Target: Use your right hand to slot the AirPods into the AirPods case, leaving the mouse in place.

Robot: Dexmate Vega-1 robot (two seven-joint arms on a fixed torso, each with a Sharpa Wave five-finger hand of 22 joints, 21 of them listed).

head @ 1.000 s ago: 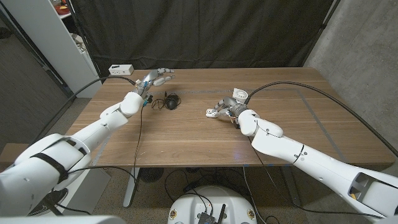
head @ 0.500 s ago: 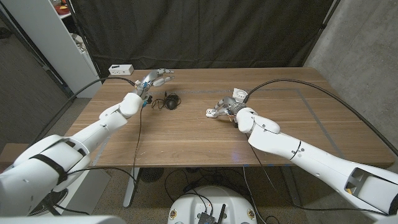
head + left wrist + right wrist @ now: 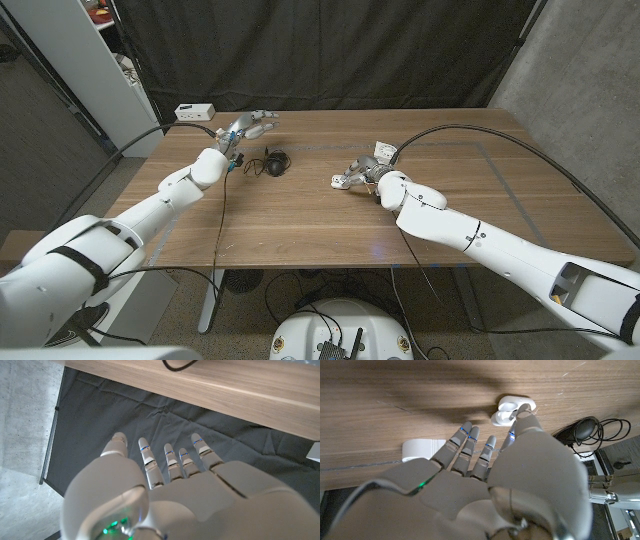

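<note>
Right hand (image 3: 362, 172) sits low over the middle of the wooden table (image 3: 300, 225), its arm reaching in from the near right corner, and from the head view its fingers point toward the left. Seen from the right wrist view, the right hand (image 3: 485, 480) has its fingers spread; the thumb tip is at the open AirPods case (image 3: 509, 411), and I cannot tell whether it touches it. That white AirPods case also shows in the head view as a small pale shape (image 3: 341, 181) at the fingertips, with its lid open. Whether the earbuds are seated inside it is too small to make out. A second white rounded object (image 3: 422, 448) lies on the wood beyond the other fingers in the right wrist view; its identity is unclear. Left of the case, well apart from it, the black mouse (image 3: 276, 160) rests on the table with its coiled cable (image 3: 254, 166) beside it. Left hand (image 3: 250, 125) is held above the far left part of the table, just beyond the mouse, fingers apart and empty; the left wrist view shows the same left hand (image 3: 170, 495) with its fingers extended toward a dark curtain (image 3: 150, 425).
</note>
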